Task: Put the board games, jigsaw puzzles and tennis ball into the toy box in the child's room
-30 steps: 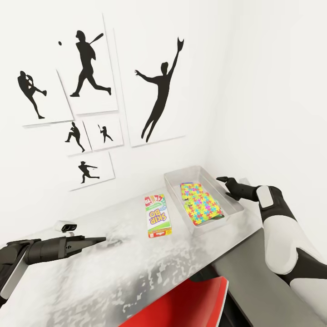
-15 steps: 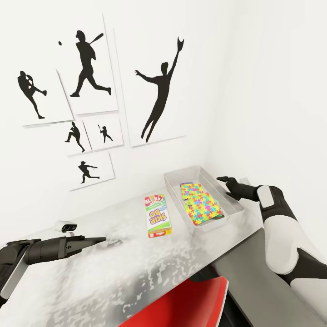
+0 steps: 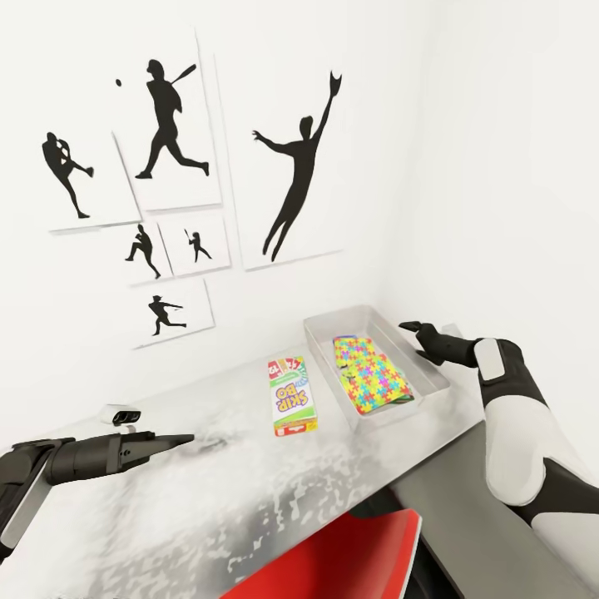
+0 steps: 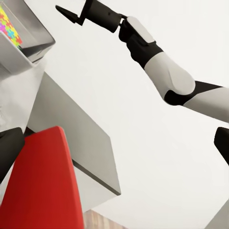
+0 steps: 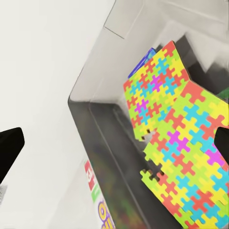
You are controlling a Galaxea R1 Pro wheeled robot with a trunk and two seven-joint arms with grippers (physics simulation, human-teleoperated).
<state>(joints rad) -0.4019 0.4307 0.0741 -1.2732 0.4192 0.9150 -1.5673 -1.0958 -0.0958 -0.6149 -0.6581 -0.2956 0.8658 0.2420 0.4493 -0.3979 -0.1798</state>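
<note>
The light grey toy box point(image 3: 325, 321) stands on the pale table point(image 3: 208, 491) near the wall corner. Two jigsaw puzzles point(image 3: 371, 375) lie overlapping inside it, and their bright interlocking pieces point(image 5: 181, 157) show close up in the right wrist view, within the box walls point(image 5: 138, 19). A green-white board game point(image 3: 291, 398) with a red band lies flat on the table just left of the box. My right gripper point(image 3: 416, 334) hovers open over the box's right rim, holding nothing. Low over the table at the left, my left gripper point(image 3: 185, 438) is open and empty.
A red chair point(image 3: 333, 557) is tucked at the table's front edge. A small white device point(image 3: 121, 412) is mounted on my left arm. Black silhouette posters point(image 3: 175, 125) hang on the wall. A dark cabinet point(image 3: 466, 499) adjoins the table below my right arm.
The head camera has shifted a little, so the whole picture sits slightly differently. Both arms and the toys keep their places.
</note>
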